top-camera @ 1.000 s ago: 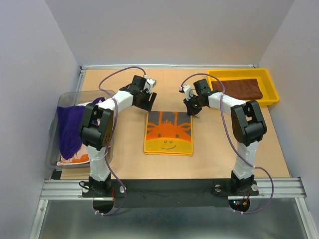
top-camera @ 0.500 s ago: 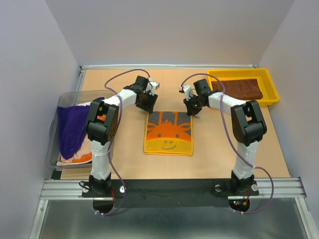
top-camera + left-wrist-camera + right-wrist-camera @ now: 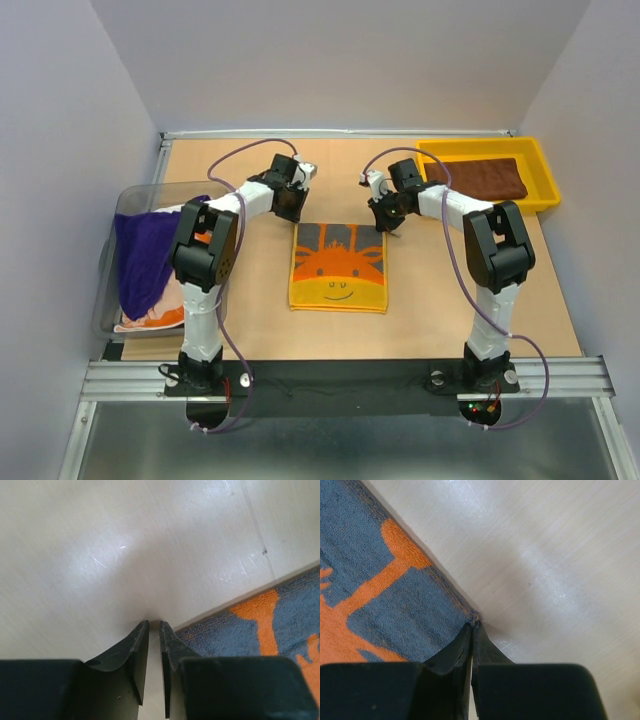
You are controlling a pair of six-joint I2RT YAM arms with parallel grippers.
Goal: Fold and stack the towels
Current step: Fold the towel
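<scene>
An orange towel [image 3: 338,266] with a giraffe face and a grey-blue top band lies flat mid-table. My right gripper [image 3: 383,224] is at its far right corner, shut on that corner [image 3: 476,617]. My left gripper [image 3: 291,207] is down at the table by the far left corner. Its jaws stand a narrow gap apart with only bare table between them, and the towel's grey-blue edge [image 3: 260,625] lies just right of the fingertips [image 3: 168,635]. A dark brown towel [image 3: 480,178] lies folded in the yellow tray. A deep purple towel [image 3: 140,255] and an orange-and-white patterned one [image 3: 150,318] sit in the clear bin.
The yellow tray [image 3: 540,165] is at the back right. The clear plastic bin [image 3: 122,205] stands at the left edge. Grey walls close in the table on three sides. A metal rail [image 3: 340,375] runs along the near edge.
My left gripper has swung right and down toward the towel's far left corner, and its wrist has turned. The right gripper and the towel have not moved.
</scene>
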